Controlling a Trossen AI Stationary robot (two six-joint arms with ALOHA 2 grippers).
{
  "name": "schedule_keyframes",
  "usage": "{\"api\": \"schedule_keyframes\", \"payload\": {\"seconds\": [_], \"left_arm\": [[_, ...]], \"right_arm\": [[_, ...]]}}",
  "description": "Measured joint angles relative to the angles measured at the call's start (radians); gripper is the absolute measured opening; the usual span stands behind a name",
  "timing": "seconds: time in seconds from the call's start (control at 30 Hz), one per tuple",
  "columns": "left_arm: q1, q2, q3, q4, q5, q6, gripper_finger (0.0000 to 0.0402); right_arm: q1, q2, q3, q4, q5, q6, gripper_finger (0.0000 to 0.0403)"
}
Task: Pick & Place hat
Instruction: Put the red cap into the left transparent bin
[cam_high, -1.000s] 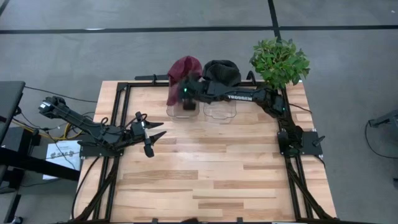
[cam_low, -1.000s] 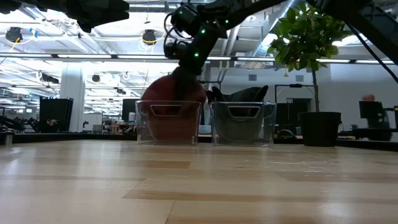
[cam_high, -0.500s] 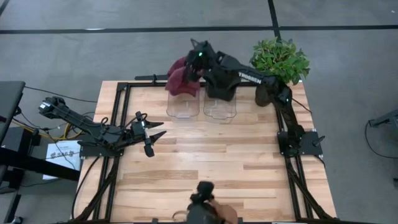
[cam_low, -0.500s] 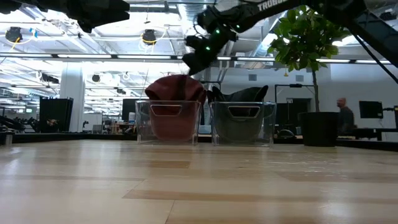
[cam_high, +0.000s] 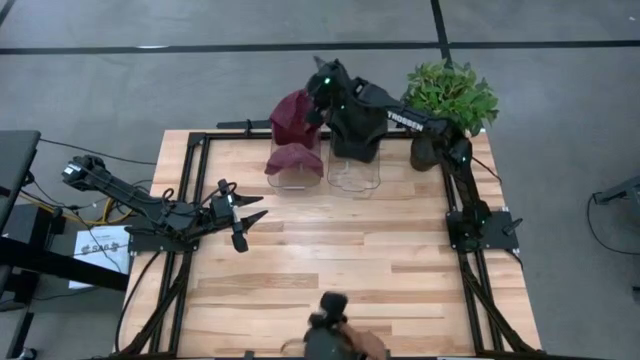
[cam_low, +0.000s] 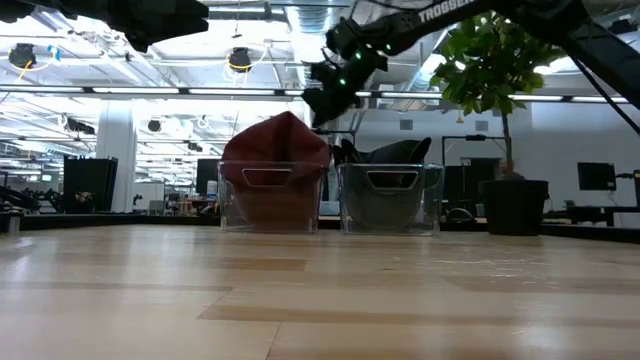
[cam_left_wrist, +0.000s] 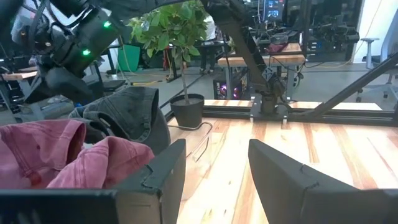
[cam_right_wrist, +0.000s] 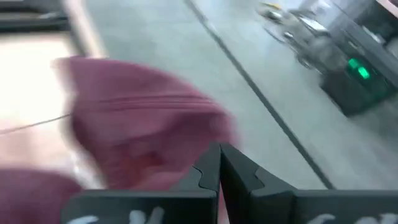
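Right gripper, fingers pinched together on nothing visible, hangs above and just beside the red hat. That hat slumps over the rim of the left clear bin, below the gripper; a dark hat fills the neighbouring bin. To finish cleanly, lift straight clear so no fabric snags. Left gripper waits open, well apart.

Wooden table, two clear bins, potted plant
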Motion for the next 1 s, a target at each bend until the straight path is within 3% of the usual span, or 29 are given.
{"api": "schedule_keyframes", "payload": {"seconds": [0.3,0.37,0.5,0.57,0.63,0.73,1.0], "left_arm": [[-0.001,0.000,0.000,0.000,0.006,0.001,0.0172],[-0.001,0.000,0.000,-0.001,0.014,-0.009,0.0172],[0.000,0.000,0.000,-0.001,0.051,-0.050,0.0172],[-0.001,0.000,0.000,0.000,0.086,-0.053,0.0172],[-0.001,0.000,0.000,0.000,0.109,-0.070,0.0172],[0.000,0.000,0.000,0.000,0.117,-0.096,0.0172],[0.000,0.000,0.000,0.000,0.117,-0.097,0.0172]], "right_arm": [[0.215,-0.117,0.002,-0.066,-0.013,-0.220,0.0000],[0.254,-0.152,0.003,-0.117,-0.092,-0.217,0.0000],[0.317,-0.185,0.001,-0.327,-0.351,-0.186,0.0000],[0.351,-0.175,-0.023,-0.361,-0.374,-0.172,0.0000],[0.377,-0.171,-0.077,-0.360,-0.349,-0.164,0.0000],[0.401,-0.172,-0.208,-0.206,-0.288,-0.150,0.0000],[0.354,-0.170,-0.441,0.103,0.000,-0.139,0.0000]]}}
